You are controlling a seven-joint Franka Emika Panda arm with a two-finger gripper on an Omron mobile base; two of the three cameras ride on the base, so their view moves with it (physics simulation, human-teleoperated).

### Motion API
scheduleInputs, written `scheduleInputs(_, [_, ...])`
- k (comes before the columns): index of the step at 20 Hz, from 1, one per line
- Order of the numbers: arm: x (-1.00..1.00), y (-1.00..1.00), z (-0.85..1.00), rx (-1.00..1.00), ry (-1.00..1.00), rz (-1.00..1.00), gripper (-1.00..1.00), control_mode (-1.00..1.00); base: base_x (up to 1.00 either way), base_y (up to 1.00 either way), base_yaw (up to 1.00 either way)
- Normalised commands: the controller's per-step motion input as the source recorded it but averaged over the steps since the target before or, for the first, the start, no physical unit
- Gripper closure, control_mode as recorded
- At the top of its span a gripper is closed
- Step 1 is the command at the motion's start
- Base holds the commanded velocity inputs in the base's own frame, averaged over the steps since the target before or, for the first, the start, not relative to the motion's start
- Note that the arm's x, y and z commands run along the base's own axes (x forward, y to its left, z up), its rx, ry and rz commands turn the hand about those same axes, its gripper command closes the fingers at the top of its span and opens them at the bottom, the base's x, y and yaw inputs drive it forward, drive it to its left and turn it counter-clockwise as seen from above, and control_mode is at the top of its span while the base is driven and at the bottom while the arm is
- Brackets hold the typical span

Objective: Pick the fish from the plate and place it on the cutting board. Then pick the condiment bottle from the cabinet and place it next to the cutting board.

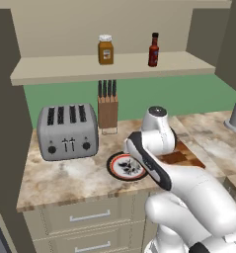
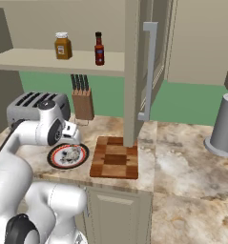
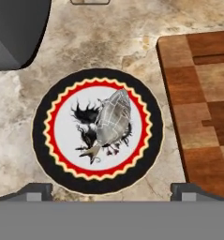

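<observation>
The silvery-grey fish (image 3: pixel 114 117) lies in the white centre of the black-rimmed plate (image 3: pixel 43 136), which sits on the marble counter. My gripper (image 3: pixel 114 192) hovers above the plate, open, with its two fingertips (image 3: pixel 36 191) spread wider than the fish. From the base, the plate (image 1: pixel 118 168) (image 2: pixel 63 156) is partly covered by my arm. The checkered cutting board (image 3: pixel 202 108) (image 2: pixel 115 157) (image 1: pixel 183 157) lies just right of the plate, bare. The dark red condiment bottle (image 1: pixel 153 50) (image 2: pixel 99 49) stands upright on the beige cabinet shelf (image 1: pixel 65 69) (image 2: pixel 29 59).
An amber jar (image 1: pixel 105 49) (image 2: pixel 63 45) stands on the shelf left of the bottle. A grey toaster (image 1: pixel 67 131) (image 3: pixel 15 28) and a knife block (image 1: pixel 108 108) (image 2: pixel 82 100) stand behind the plate. A cabinet door with a long handle (image 2: pixel 149 71) hangs above the board. A grey cylinder (image 2: pixel 225 126) stands far right.
</observation>
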Motion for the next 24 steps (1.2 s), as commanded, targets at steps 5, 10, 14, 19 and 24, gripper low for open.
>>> scheduleInputs(5, [0.24, 0.01, -0.35, 0.0, 0.0, -0.02, -1.0, -1.0, 0.0, 0.0, 0.0])
scheduleInputs(10, [0.23, 0.03, -0.36, 0.0, 0.0, -0.02, -1.0, -1.0, 0.0, 0.0, 0.0])
scheduleInputs(14, [0.19, 0.06, -0.33, 0.0, 0.0, -0.03, -1.0, -1.0, 0.0, 0.0, 0.0])
scheduleInputs(19, [0.18, 0.05, -0.25, 0.0, 0.0, -0.02, -1.0, -1.0, 0.0, 0.0, 0.0])
scheduleInputs(24, [0.19, 0.04, -0.21, 0.0, 0.0, -0.03, -1.0, -1.0, 0.0, 0.0, 0.0])
